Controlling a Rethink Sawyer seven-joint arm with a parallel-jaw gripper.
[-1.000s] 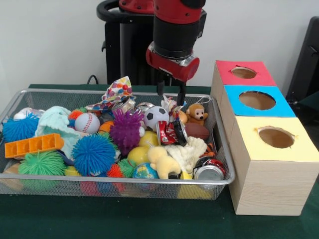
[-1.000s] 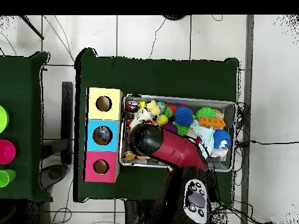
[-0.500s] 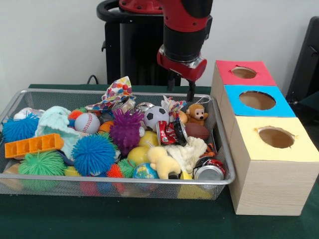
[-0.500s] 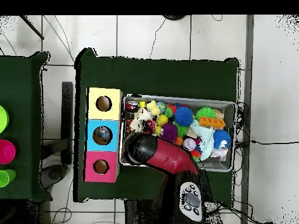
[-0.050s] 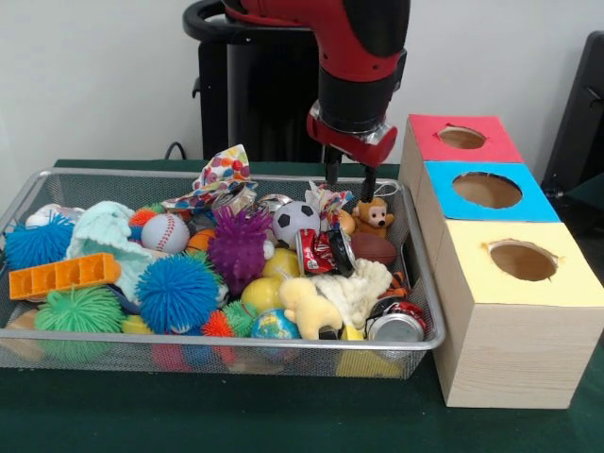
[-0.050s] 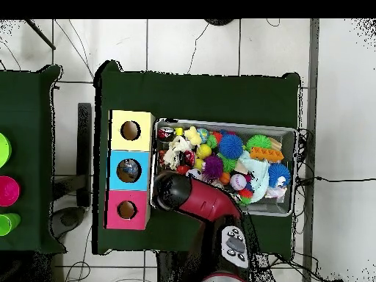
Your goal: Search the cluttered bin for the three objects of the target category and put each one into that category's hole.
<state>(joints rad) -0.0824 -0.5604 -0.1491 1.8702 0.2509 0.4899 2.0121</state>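
Above the bin's (image 5: 415, 283) far corner, beside the red box (image 5: 460, 140), the arm's (image 5: 363, 47) jaws (image 5: 350, 177) hang apart and empty, just over a toy monkey (image 5: 373, 215). Nothing is gripped, so the search step looks to be in hand; which category is wanted cannot be told. Candidates lie heaped in the mesh bin: the monkey, a soccer ball (image 5: 294, 221), a baseball (image 5: 164, 232), spiky balls (image 5: 176, 293) and crushed cans (image 5: 396, 324). Next, the jaws would need to descend squarely on one item without snagging neighbours. Blue (image 5: 487, 191) and yellow (image 5: 522, 260) boxes complete the row of holes. Dark green cloth covers the tabletop (image 5: 236, 415); the overhead view shows pale floor tiles (image 6: 191, 48) and trailing cables.
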